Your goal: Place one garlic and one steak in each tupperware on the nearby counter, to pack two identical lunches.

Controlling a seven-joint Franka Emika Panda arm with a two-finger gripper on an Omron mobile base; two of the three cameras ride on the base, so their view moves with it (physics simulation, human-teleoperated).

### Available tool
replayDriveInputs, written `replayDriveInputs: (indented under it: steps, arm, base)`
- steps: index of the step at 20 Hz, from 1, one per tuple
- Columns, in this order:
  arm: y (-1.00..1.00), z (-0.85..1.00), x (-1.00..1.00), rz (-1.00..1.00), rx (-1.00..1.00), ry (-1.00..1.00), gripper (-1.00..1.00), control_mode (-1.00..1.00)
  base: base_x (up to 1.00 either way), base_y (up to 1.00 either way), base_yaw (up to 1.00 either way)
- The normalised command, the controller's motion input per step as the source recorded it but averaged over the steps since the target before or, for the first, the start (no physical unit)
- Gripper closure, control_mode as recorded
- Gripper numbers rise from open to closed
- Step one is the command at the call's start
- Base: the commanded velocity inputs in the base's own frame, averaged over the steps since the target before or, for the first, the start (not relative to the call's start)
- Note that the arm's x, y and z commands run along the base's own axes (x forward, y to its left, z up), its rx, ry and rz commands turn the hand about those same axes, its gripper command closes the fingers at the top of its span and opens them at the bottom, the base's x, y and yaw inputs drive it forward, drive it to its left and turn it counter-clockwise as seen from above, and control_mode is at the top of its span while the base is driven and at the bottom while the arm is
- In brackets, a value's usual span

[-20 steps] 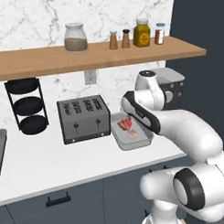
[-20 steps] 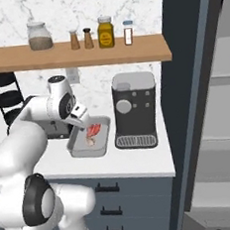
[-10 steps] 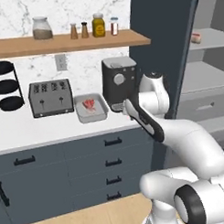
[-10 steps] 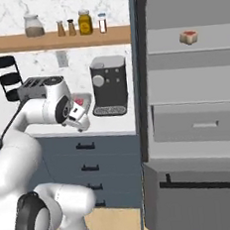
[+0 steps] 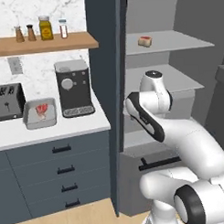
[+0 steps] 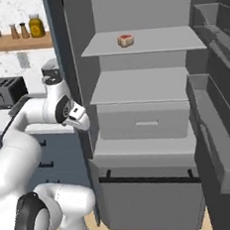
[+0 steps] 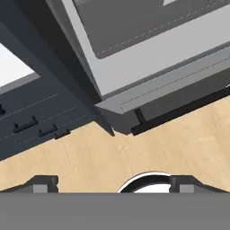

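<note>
since half a second ago the base has swung toward the open fridge, so both base pictures have shifted: the counter [image 5: 64, 129] now sits at 9 o'clock in the left base view and the fridge interior takes the middle and right – a move of the camera, not of the things.

one tupperware [image 5: 40, 113] rests on the white counter, just beside the black coffee machine [image 5: 73, 87] at its 9 o'clock side, with a red steak [image 5: 41, 110] lying inside it. whether garlic lies in that tray cannot be told at this size. the toaster [image 5: 7, 102] stands at the tray's 10 o'clock, near it.

a second steak [image 6: 125, 40] sits on the top fridge shelf [image 6: 145, 42], at 12 o'clock in the right base view; the left base view shows it too, at about 1 o'clock. below it come a bare middle shelf and a pale drawer [image 6: 145, 121].

the gripper [image 7: 113, 185] hangs in front of the fridge's lower part, pointing down at the wooden floor [image 7: 134, 157]. in the hand view its two dark fingertips [image 7: 42, 183] stand far apart at the bottom edge – spread wide, with nothing between them. beyond them, the fridge's bottom drawer [image 7: 179, 105] with its black bar handle lies at 3 o'clock, and the dark counter drawers [image 7: 31, 121] at 9 o'clock.

spice jars [image 5: 45, 28] line the wooden wall shelf above the counter.
</note>
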Motion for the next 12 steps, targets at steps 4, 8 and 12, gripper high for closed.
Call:
replayDriveInputs:
  steps: [4, 8, 12]
  arm:
    - [0.0, 0.0, 0.0, 0.0, 0.0, 0.0, -1.0, 1.0]
    - [0.0, 0.0, 0.0, 0.0, 0.0, 0.0, -1.0, 1.0]
    - [0.0, 0.0, 0.0, 0.0, 0.0, 0.0, -1.0, 1.0]
  base:
    - [0.64, -0.97, 0.02]
    - [0.61, -0.73, 0.02]
    - [0.14, 0.0, 0.0]
